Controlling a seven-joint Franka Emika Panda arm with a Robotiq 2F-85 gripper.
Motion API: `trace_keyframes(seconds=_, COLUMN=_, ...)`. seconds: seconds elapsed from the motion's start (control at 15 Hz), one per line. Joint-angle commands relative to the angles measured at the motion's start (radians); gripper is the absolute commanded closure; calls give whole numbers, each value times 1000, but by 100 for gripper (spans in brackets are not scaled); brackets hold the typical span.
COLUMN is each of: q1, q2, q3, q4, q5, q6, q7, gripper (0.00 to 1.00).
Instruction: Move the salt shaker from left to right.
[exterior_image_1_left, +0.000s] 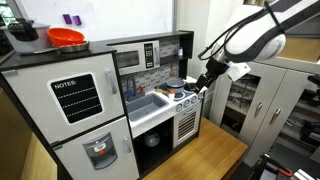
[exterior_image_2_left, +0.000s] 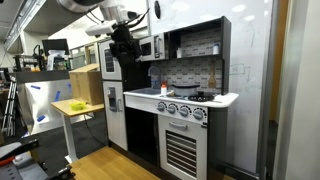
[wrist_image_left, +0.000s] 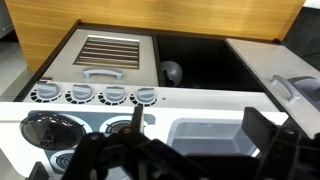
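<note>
My gripper (wrist_image_left: 196, 120) is open and empty. It hangs above the white counter of a toy kitchen, over the grey sink basin (wrist_image_left: 205, 140). It also shows in both exterior views (exterior_image_1_left: 205, 82) (exterior_image_2_left: 127, 52), well above the counter. A small pale shaker-like object (exterior_image_2_left: 163, 90) stands on the counter (exterior_image_2_left: 225, 98) beside the stove top; it is too small to tell more. No salt shaker shows in the wrist view.
Stove knobs (wrist_image_left: 92, 95) line the counter's front, with a black burner (wrist_image_left: 45, 132) beside the sink. The oven door (wrist_image_left: 105, 55) and an open dark cupboard (wrist_image_left: 195, 60) lie below. An orange bowl (exterior_image_1_left: 66, 38) sits on the toy fridge. A microwave (exterior_image_1_left: 135, 57) hangs above the counter.
</note>
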Motion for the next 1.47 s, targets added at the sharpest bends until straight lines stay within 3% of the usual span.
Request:
trace_keyframes(seconds=0.0, q1=-28, q2=133, q3=66, q4=26, q5=-71, q6=163, q7=138, gripper=0)
trace_keyframes(seconds=0.2, q1=-47, q2=302, q3=82, q4=150, q5=-166, q6=216, q7=268, gripper=0)
trace_keyframes(seconds=0.53, q1=-7, q2=510, q3=57, q4=426, q5=-209, q6=143, q7=390, gripper=0)
trace_keyframes(seconds=0.6, q1=-24, q2=459, q3=70, q4=345, q5=-189, q6=194, q7=343, gripper=0)
trace_keyframes(seconds=0.73, q1=-14, q2=510, q3=68, q4=412, q5=-192, q6=174, q7=367, gripper=0)
trace_keyframes(seconds=1.4, q1=-18, q2=532, q3=68, q4=439, q5=-183, q6=156, q7=372, gripper=0)
